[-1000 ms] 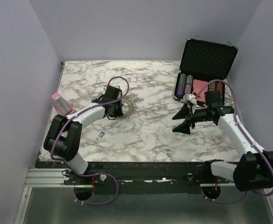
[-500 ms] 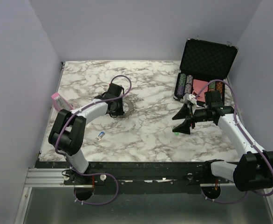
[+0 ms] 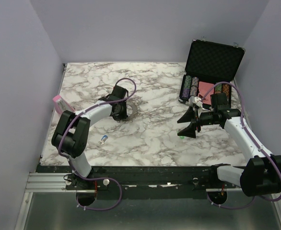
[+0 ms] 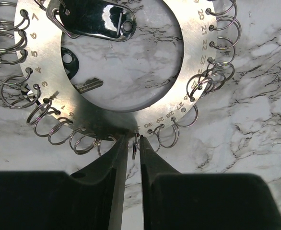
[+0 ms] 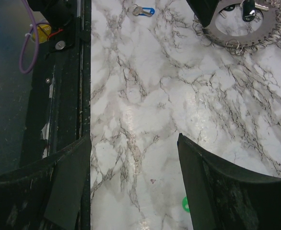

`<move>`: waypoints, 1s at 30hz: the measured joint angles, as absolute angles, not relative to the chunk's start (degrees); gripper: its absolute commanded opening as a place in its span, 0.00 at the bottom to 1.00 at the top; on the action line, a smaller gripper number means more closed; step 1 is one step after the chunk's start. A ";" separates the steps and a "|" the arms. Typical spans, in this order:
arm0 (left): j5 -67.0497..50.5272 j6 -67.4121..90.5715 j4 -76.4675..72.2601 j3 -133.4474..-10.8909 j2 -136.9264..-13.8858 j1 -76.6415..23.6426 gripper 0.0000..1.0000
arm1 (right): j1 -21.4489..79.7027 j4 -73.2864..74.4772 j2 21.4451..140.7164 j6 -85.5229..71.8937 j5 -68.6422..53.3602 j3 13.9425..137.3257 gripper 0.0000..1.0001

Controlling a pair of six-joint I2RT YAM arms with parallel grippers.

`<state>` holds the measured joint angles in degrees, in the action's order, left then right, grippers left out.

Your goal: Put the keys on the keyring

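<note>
Two keys left to gather: on the white-and-grey marbled counter [image 3: 150, 139], the flat silvery metal keyring [image 4: 193, 48], a numbered band hung all round with small wire loops [image 4: 8, 91], lies left of centre beneath the left arm. We see the left pincer [image 4: 132, 140] low at the keyring's near rim. Its jaws stand a narrow slit apart with one wire loop between them, and we cannot tell whether they pinch that loop. The right pincer [image 5: 133, 139] hangs wide apart over bare counter on the right, holding nothing. By our reading the job is at an early stage. A tiny black-headed metal key [image 4: 68, 61] lies inside the band's opening, with a glossy black tag [image 4: 97, 17] across the band's far side, but the pictures do not settle whether that key is threaded on a loop. A tiny blue-headed key [image 3: 102, 139] lies loose near the front edge, well apart from the keyring. A small green-headed key [image 3: 182, 136] lies loose just beside the right pincer. Both are yet to be fetched and threaded, and no red key shows. At the far right corner an open black hard case [image 3: 215, 60] stands with its foam-lined lid up. Its tray holds rows of striped poker chips [image 3: 191, 87] and a flat reddish-pink card-like item [image 3: 205, 88], and no key that we can make out.
</note>
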<state>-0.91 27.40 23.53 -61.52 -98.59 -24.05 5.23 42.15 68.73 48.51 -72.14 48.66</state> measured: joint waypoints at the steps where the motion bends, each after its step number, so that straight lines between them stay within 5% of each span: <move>1: -0.91 27.38 23.73 -61.63 -98.59 -24.08 0.23 | 5.23 42.15 68.73 48.53 -72.14 48.66 0.81; 12: -0.93 27.33 25.28 -62.37 -99.66 -24.08 0.23 | 5.23 42.19 68.73 48.60 -72.14 48.66 0.81; 18: -0.95 27.24 25.96 -62.41 -100.03 -24.08 0.15 | 5.23 42.37 68.73 48.71 -72.14 48.66 0.81; 21: -1.02 27.20 26.20 -62.57 -100.20 -24.05 0.00 | 5.23 42.57 68.73 48.75 -72.16 48.66 0.81; 30: -1.76 26.98 26.30 -63.35 -100.36 -24.08 0.00 | 5.23 42.78 68.73 49.10 -72.16 48.66 0.80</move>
